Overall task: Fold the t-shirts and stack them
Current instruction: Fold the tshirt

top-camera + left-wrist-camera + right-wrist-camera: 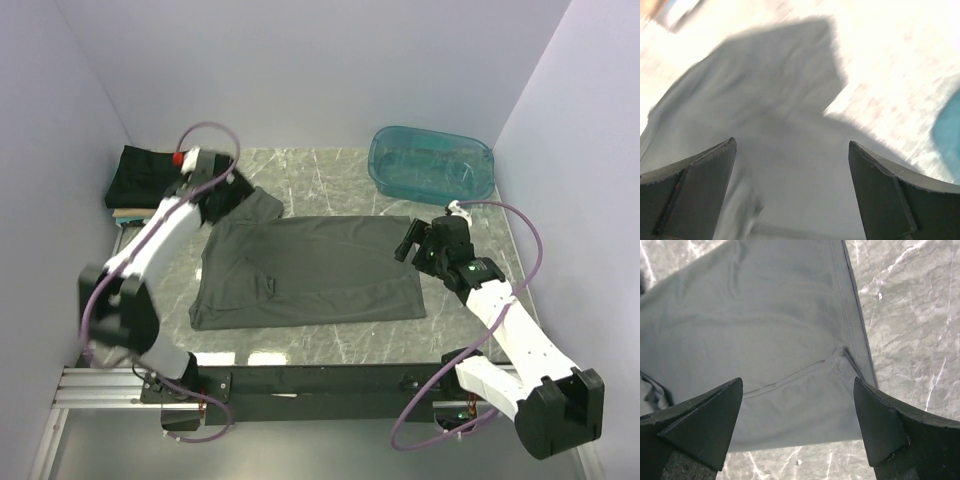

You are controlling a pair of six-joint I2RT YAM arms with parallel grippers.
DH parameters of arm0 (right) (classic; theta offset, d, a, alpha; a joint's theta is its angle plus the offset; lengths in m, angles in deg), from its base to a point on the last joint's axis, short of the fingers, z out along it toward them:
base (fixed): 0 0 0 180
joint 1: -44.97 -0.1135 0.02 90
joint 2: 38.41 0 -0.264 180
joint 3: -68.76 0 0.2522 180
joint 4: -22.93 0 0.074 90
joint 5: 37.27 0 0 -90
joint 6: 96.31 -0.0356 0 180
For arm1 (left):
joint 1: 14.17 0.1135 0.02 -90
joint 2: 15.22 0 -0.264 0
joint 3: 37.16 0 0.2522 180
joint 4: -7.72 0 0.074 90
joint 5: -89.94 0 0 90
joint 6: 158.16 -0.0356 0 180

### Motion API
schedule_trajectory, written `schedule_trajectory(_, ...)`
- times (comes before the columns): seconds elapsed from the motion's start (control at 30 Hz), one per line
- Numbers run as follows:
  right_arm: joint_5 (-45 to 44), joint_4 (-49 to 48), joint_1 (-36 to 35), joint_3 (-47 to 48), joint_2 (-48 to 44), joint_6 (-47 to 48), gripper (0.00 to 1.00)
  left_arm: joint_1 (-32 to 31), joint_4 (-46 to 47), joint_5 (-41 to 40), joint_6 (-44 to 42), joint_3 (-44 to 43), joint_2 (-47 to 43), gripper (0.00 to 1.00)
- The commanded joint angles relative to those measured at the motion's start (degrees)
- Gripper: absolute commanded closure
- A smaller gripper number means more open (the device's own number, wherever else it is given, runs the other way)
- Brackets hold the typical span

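Observation:
A dark charcoal-grey t-shirt (310, 270) lies spread flat on the marble table. My left gripper (228, 196) hovers open over its far-left sleeve. The left wrist view is blurred, with that sleeve (775, 95) ahead of the open gripper (791, 142) and nothing between the fingers. My right gripper (412, 244) stands open at the shirt's right edge. In the right wrist view the gripper (798, 381) stands above the shirt's hemmed corner (840, 357), holding nothing. A folded black t-shirt (145, 175) rests at the back left on a tan layer (128, 212).
A translucent teal tub (432, 163) stands at the back right, and its edge (947, 132) shows in the left wrist view. Lilac walls close in the table on the left, back and right. Bare marble (910, 315) shows right of the shirt.

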Motion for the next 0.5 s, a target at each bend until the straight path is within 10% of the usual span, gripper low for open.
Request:
schedule_trajectory(0.0, -1.9, -2.5, 0.4, 1.8, 0.7, 2.1, 0.03, 0.3, 3.5, 0.4, -10.0, -11.7, 9.6, 0.01)
schedule_trajectory(0.47, -2.5, -4.0, 0.7, -0.6, 0.8, 4.7, 0.02, 0.5, -5.9, -0.9, -24.9, -57.3, 52.3, 0.01)
